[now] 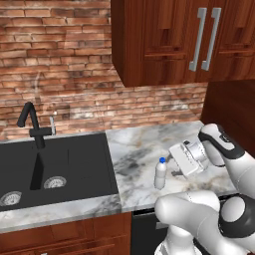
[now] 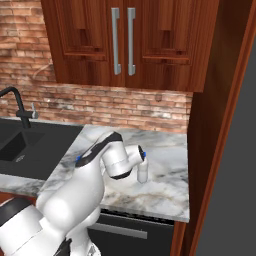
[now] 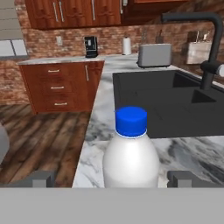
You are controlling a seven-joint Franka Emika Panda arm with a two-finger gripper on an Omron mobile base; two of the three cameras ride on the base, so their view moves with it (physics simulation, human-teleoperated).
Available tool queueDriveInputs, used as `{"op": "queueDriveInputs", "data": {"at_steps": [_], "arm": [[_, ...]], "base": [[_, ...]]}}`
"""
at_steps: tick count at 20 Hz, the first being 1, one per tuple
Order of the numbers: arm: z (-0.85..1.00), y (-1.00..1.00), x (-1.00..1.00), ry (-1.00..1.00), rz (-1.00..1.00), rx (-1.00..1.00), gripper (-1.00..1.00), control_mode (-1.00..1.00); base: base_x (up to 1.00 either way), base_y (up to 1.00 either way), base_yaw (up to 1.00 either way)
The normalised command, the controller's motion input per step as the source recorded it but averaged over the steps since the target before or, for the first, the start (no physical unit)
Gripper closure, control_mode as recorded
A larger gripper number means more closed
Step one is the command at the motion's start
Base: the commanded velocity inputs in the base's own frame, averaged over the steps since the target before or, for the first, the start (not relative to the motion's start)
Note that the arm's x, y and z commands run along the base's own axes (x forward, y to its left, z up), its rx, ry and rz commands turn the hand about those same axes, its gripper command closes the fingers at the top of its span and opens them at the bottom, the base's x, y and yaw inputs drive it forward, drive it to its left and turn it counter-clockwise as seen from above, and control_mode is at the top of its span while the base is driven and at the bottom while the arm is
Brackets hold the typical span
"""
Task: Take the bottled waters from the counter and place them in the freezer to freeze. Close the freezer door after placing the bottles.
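Observation:
One bottled water [image 1: 160, 174] stands upright on the marble counter [image 1: 134, 149], a whitish bottle with a blue cap, right of the sink. My gripper [image 1: 173, 162] hovers level with it from the right, open. In the hand view the bottle [image 3: 131, 159] rises close between the two dark fingertips [image 3: 41, 178], which stand well apart and clear of it. From the right base view a second bottle [image 2: 143, 171] peeks out beside my wrist. A plain grey surface [image 2: 235, 190] runs down the right edge; I cannot tell whether it is the freezer.
A black sink [image 1: 50, 167] with a dark faucet [image 1: 31, 124] lies left of the bottle. Reddish wall cabinets [image 1: 169, 40] hang overhead. A wood side panel [image 2: 210, 150] bounds the counter on the right. A toaster [image 3: 154, 55] stands beyond the sink.

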Motion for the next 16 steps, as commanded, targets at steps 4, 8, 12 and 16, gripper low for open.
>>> {"op": "queueDriveInputs", "data": {"at_steps": [4,8,12,16], "arm": [[-0.01,0.00,-0.24,0.00,0.00,0.00,-1.00,-1.00],[0.00,0.00,-0.17,0.00,0.00,0.00,-1.00,-1.00],[0.00,0.00,0.00,0.00,-0.03,0.00,-1.00,-1.00],[0.00,0.00,0.10,0.00,-0.03,0.00,-1.00,-1.00]], "base": [[0.00,0.00,0.00],[0.00,0.00,0.00],[0.00,0.00,0.00],[0.00,0.00,0.00]]}}
